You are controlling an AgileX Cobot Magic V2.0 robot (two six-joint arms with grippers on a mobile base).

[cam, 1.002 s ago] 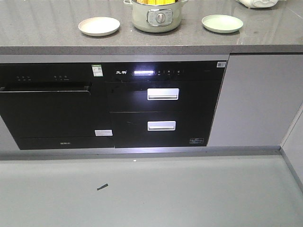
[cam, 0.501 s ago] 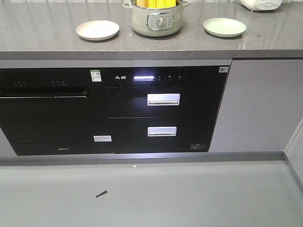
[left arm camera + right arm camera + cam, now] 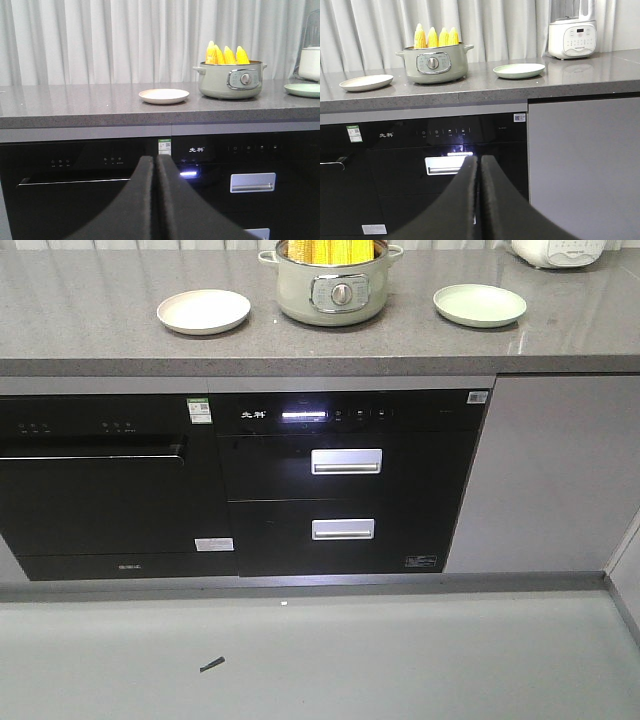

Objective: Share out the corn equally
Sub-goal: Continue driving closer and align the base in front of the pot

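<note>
- Plainly, the corn stands upright in the pale green pot on the grey countertop; from both wrist views we count four pointed yellow tips above the rim, and the pot wall hides the rest of each cob
- From the front view we get only a strip of yellow at the top edge, where the frame cuts the pot's mouth, so we cannot count cobs there
- To one side of the pot lies a cream plate and to the other a green plate, both apart from it; the left wrist view cuts the green plate at its right edge
- Our left gripper has its dark fingers pressed together with just a thin seam between them, gripping nothing; it sits below countertop level, well apart from the corn
- Our right gripper is pressed closed the same way, before the black appliance fronts
- Neither arm shows in the front view
- Beyond the green plate stands a white appliance, its top cut off in every view
- Panel markings are too small to read, and we cannot identify the dark scrap on the floor
</note>
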